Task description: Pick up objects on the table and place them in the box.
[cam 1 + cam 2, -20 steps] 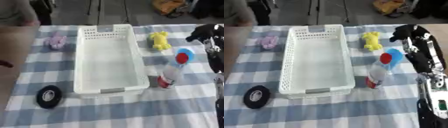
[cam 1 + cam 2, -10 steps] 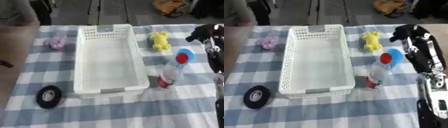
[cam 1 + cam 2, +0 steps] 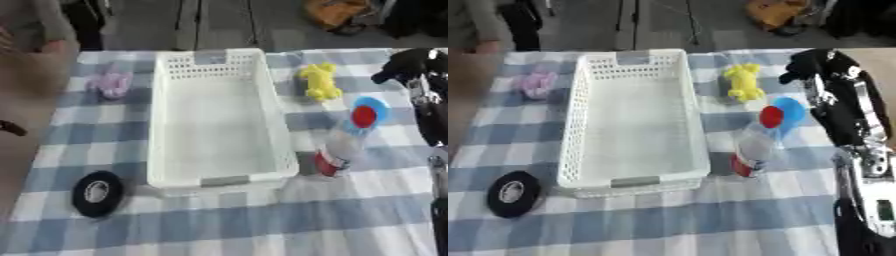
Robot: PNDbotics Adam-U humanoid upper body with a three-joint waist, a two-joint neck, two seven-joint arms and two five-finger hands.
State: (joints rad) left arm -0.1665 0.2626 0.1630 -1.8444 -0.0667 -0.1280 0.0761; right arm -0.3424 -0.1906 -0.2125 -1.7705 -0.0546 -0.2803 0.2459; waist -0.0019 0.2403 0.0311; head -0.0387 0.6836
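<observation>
Nearest, the black tape roll [image 3: 512, 194] lies by the table's [image 3: 710, 225] front-left edge, far left of the right hand [image 3: 808, 65]. A clear bottle [image 3: 756, 145] with a red cap stands near and left of that arm, just beside the white box [image 3: 632, 115]. The yellow toy [image 3: 742, 81] sits just left of the hand, whose finger state I cannot tell. The pink toy [image 3: 535, 83] lies left of the box. Nothing has moved since earlier
</observation>
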